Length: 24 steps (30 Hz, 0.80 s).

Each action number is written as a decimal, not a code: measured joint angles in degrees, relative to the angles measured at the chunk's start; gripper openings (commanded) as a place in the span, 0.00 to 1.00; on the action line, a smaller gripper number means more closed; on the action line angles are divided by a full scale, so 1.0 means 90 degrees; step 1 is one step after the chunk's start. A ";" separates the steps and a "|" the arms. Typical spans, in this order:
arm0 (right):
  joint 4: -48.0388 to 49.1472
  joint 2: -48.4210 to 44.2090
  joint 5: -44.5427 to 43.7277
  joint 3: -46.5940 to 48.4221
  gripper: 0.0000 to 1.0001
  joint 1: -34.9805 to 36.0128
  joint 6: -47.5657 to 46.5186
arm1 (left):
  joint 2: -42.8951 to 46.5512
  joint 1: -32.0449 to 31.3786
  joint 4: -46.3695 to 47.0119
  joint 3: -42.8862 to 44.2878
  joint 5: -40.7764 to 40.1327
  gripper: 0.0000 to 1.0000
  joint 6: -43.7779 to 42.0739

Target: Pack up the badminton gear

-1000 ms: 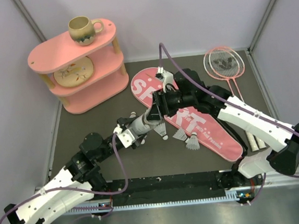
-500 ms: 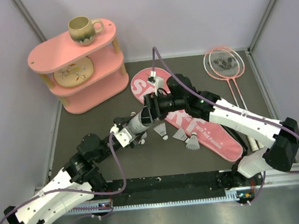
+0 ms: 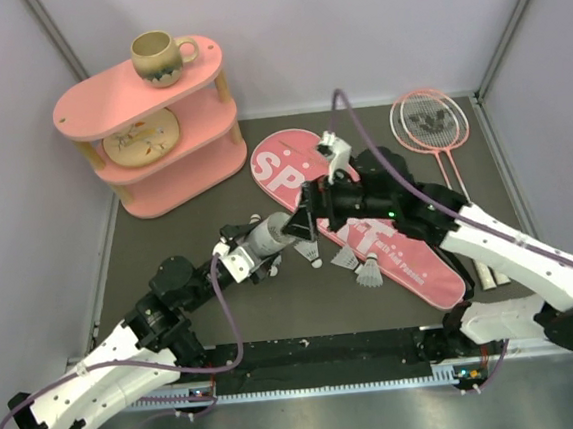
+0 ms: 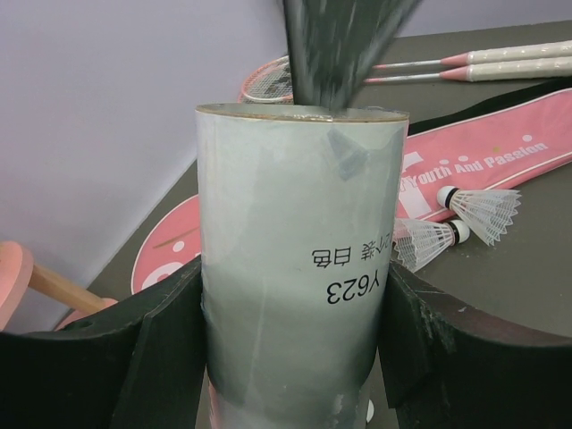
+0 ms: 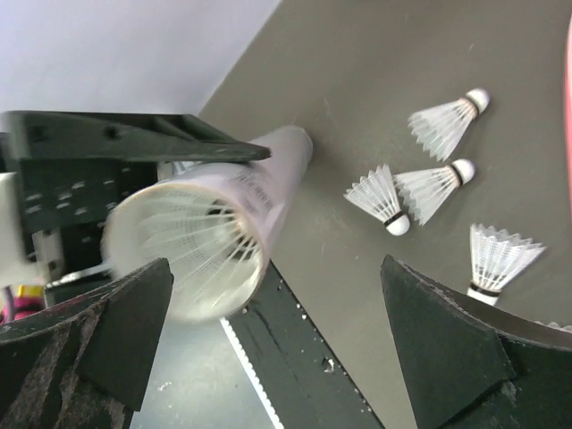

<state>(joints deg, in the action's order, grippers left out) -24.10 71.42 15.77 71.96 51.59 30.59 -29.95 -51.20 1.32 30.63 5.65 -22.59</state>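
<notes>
Spread the right fingers (image 5: pixel 447 357) wide just off the mouth of the long white tube (image 4: pixel 290 250), leaving a shuttlecock (image 5: pixel 192 246) inside. Kept the left fingers (image 4: pixel 429 349) clamped round it. Left six more shuttlecocks (image 5: pixel 429 192) loose on the worktop (image 5: pixel 357 54) beyond.

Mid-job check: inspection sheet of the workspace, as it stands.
Surface: dark tabletop, no spills seen.
Job's things: white tube, feathers inside its mouth; six shuttlecocks loose by the pink bag; two rackets far right.
Clutter: pink shelf with mug and dish.
Grippers: left gripper shut on the tube; right gripper open, empty, at its mouth.
Cables: a purple cable loops off each arm.
Surroundings: plain pale walls.
</notes>
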 measured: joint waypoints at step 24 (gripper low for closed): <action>-0.2008 0.0940 -0.3186 -0.0962 0.92 -0.1005 0.1819 | 0.0107 -0.0012 0.0189 -0.0012 -0.1520 0.22 -0.0032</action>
<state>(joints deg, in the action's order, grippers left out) -42.17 79.88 -12.91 63.31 42.54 46.96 -28.99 -51.31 3.03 30.52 -8.03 -22.87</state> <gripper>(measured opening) 0.983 0.688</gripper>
